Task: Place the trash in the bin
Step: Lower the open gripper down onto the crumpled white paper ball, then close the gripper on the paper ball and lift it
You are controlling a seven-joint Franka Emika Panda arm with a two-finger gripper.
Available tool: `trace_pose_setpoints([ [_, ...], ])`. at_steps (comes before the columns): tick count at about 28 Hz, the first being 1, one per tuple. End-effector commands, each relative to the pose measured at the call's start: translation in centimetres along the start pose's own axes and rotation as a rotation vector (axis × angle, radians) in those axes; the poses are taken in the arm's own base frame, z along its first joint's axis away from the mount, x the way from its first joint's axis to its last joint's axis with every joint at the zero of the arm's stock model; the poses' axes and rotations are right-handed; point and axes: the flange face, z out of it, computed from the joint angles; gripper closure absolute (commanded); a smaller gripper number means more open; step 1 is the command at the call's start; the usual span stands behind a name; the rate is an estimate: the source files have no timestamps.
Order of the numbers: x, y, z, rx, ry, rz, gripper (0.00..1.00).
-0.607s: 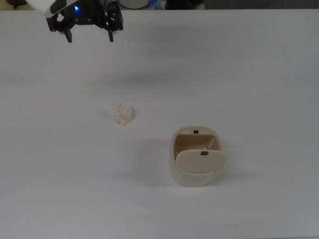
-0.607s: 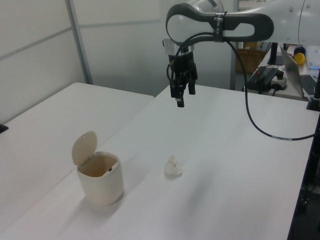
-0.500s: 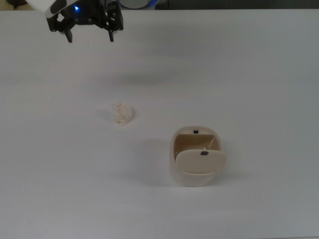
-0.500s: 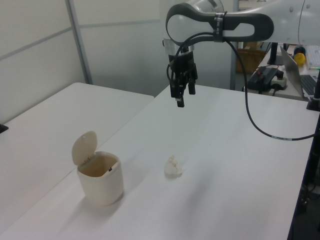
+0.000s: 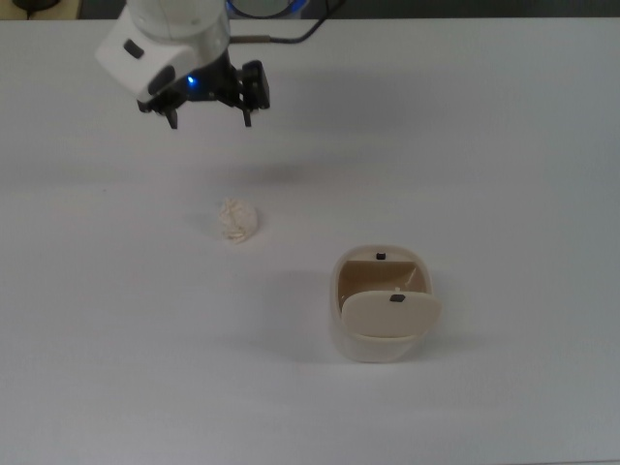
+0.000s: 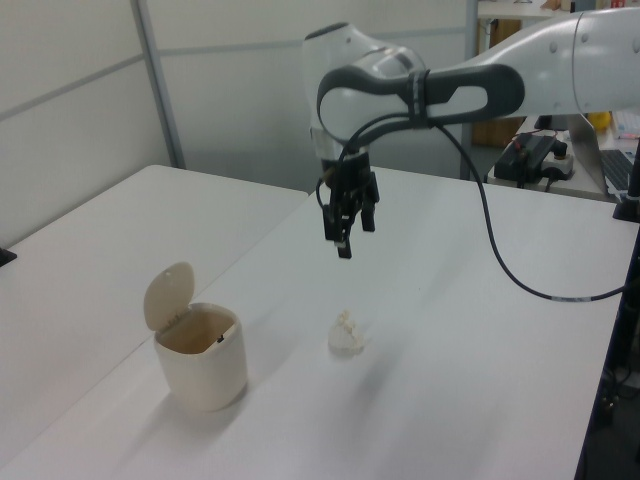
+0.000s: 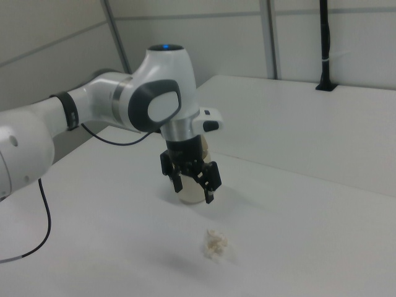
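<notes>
The trash [image 5: 236, 221] is a small crumpled off-white ball lying on the white table [image 5: 504, 165]; it also shows in the left view [image 6: 346, 333] and the right view [image 7: 215, 245]. The cream bin [image 5: 378, 351] stands to the top view's lower right of the ball, its flap lid [image 5: 391, 312] swung up and its mouth uncovered. In the left view the bin [image 6: 201, 360] sits left of the trash. My gripper [image 5: 211, 123] [image 6: 340, 245] hangs open and empty in the air, above and short of the trash. In the right view the gripper [image 7: 192, 192] covers most of the bin [image 7: 202, 148].
A black cable [image 6: 500, 250] loops from the arm over the table on the left view's right. A second white table [image 6: 90, 250] adjoins on the left view's left. Equipment sits beyond the table's far edge [image 6: 540, 155].
The arm has swung closer to the trash and dropped lower: in the top view the gripper moved right and down. Trash and bin have not moved.
</notes>
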Motion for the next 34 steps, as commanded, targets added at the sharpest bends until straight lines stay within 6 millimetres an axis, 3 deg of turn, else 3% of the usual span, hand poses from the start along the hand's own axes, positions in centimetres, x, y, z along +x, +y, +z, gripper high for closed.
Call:
trace_pose_setpoints([
  [1,1.1,-2.1,4.2,-0.032,0.008,0.021,0.00],
  [2,1.6,-2.5,5.6,-0.050,0.007,0.028,0.00],
  [13,3.1,-4.5,13.5,-0.132,0.027,0.035,0.00],
  [22,4.3,-4.9,18.0,-0.195,0.016,0.061,0.00],
  [27,4.5,-4.7,19.1,-0.206,0.016,0.052,0.22],
  [28,4.5,-4.6,19.2,-0.214,0.016,0.046,0.46],
  [30,4.6,-4.4,19.1,-0.218,0.018,0.046,0.70],
  [32,4.6,-4.4,19.0,-0.218,0.020,0.046,0.91],
  [34,4.6,-4.4,18.5,-0.217,0.026,0.050,1.00],
])
